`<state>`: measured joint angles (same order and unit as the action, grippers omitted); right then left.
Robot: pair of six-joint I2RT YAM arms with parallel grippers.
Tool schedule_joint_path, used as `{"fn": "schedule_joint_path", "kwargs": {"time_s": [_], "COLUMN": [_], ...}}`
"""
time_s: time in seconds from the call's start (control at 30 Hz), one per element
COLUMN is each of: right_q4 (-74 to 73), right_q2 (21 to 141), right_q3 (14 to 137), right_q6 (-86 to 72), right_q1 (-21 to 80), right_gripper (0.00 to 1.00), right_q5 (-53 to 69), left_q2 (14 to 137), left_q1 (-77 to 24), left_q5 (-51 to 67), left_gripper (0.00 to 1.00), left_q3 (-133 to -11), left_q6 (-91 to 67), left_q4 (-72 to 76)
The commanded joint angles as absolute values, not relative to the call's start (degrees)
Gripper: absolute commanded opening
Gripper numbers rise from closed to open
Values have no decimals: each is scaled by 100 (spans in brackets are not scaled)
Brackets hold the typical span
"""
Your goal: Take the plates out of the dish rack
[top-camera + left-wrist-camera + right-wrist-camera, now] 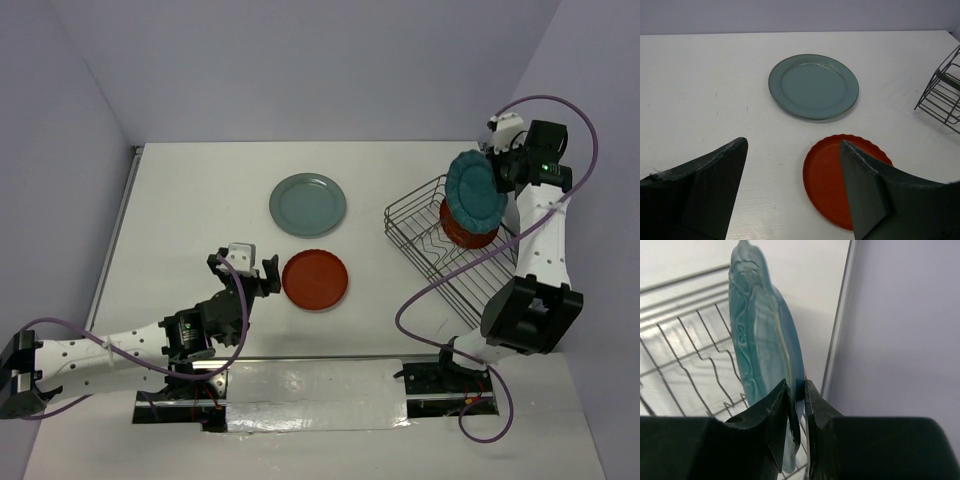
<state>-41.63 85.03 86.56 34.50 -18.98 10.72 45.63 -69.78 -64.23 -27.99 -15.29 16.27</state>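
Your right hand [795,389] pinches the teal plate [760,340] edge-on over the rack [410,215], likely to clear its dividers; left hand [792,142] gapes empty

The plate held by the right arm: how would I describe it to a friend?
Look right, to the wire dish rack. Over it, the right gripper pinches one plate on edge by its rim. It alone is dark teal and scalloped; the red-orange plate sits below it.
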Motion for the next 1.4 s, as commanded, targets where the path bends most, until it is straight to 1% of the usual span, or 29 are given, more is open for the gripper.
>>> {"fn": "schedule_joint_path", "kwargs": {"time_s": [0.0, 0.33, 0.47, 0.5, 0.6, 0.67, 0.73, 0.8, 0.87, 1.0, 1.07, 1.17, 1.23, 1.27, 1.3, 1.33, 1.37], "right_q4": [-3841, -3736, -3227, -2895, -2288, -2145, -2110, -2022, -1743, -1082, -941, -705, -467, -292, -255, -237, -203], "right_q2": [7937, 7655, 7506, 7445, 7251, 7233, 7242, 7225, 7155, 6908, 6943, 6944, 6821, 6777, 6724, 6706, 6671], "right_q3": [9351, 9527, 9545, 9441, 9316, 9404, 9667, 9738, 9660, 9185, 9141, 8983, 8790, 8606, 8535, 8378, 8263], "right_q6": [2997, 2602, 1576, 1086, 197, -87, -359, -596, -1246, -2581, -3248, -3699, -3840, -3963, -4042, -4113, -4209], "right_q1": [-1802, -1802, -1802, -1793, -1793, -1776, -1600, -1338, -1144, -985, -923, -573, -196, -80, -36, 295, 377], "right_gripper": [0, 0, 0, 0, 0, 0, 0, 0, 0, 0, 0, 0, 0, 0, 0, 0, 0], "right_q5": [1327, 1581, 1942, 2099, 2284, 2487, 2392, 2303, 2347, 2407, 2757, 2953, 2936, 2953, 2962, 2971, 2901], "left_q2": [4553, 4482, 4482, 4465, 4246, 3851, 3263, 2937, 2812, 3145, 3190, 3234, 3348, 3427, 3628, 3769, 4058], "left_q1": [-6978, -6970, -6979, -6979, -6979, -6978, -6970, -6970, -6970, -6961, -6961, -6900, -6803, -6777, -6742, -6672, -6619], "left_q5": [-6548, -6530, -6679, -6706, -6365, -6136, -5916, -5810, -5766, -5854, -5547, -5222, -5028, -4923, -4861, -4826, -4729], "left_gripper": [86, 86, 85, 85, 84, 82, 81, 79, 77, 77, 77, 81, 82, 82, 82, 83, 83], "left_q3": [-2865, -2821, -2882, -2979, -3059, -2945, -2752, -2549, -2601, -3101, -3383, -4068, -4637, -4823, -5017, -5419, -5614], "left_q6": [-1564, -1582, -1757, -1862, -2073, -2170, -2302, -2408, -2610, -2768, -2707, -2663, -2628, -2645, -2628, -2628, -2645], "left_q4": [1828, 1846, 1680, 1479, 1179, 1178, 1405, 1520, 1389, 783, 616, 125, 18, -313, -403, -526, -806]}}
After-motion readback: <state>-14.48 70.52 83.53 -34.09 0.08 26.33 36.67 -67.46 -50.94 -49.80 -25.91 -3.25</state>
